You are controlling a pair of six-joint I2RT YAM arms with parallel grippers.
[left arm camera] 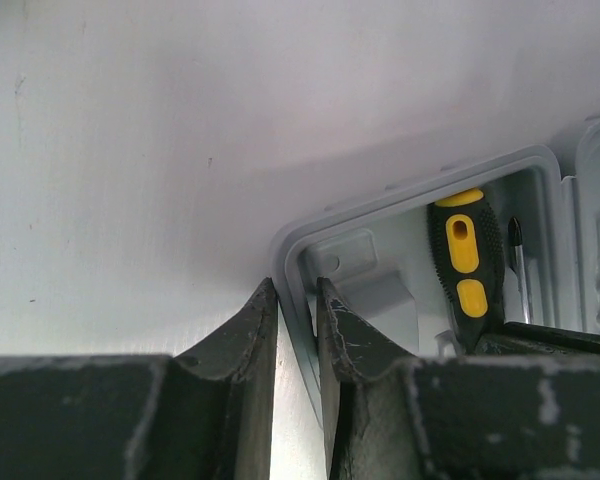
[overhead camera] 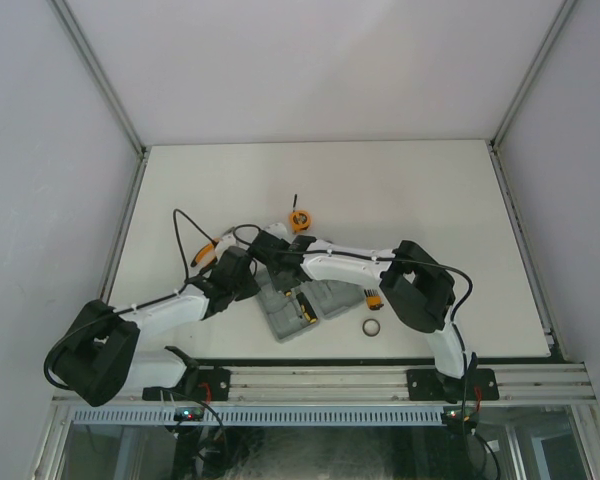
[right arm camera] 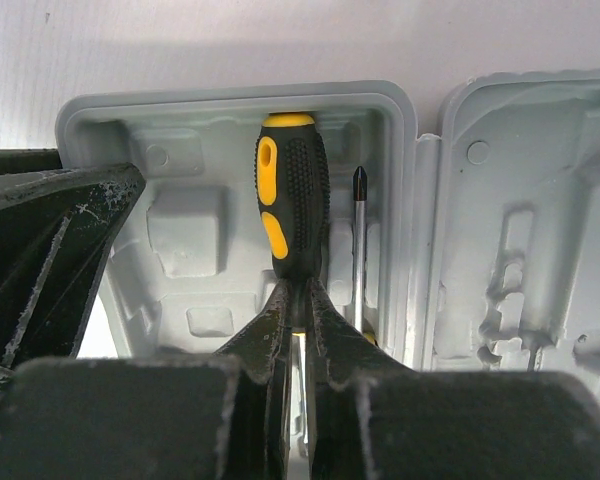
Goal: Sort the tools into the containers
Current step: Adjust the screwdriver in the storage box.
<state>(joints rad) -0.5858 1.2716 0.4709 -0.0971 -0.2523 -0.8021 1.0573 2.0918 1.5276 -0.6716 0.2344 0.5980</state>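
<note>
Right gripper (right arm camera: 295, 292): clamped shut on shaft of black-and-yellow screwdriver (right arm camera: 292, 200), frame centre, handle lying in grey tool case (right arm camera: 230, 95). Left gripper (left arm camera: 298, 290): narrowly parted astride case rim, grip unclear.

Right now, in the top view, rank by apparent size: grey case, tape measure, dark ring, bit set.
1. grey case, by far.
2. tape measure.
3. dark ring and bit set: too alike to rank.

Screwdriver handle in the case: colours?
Screwdriver handle: black with yellow inserts; best in right wrist view.
</note>
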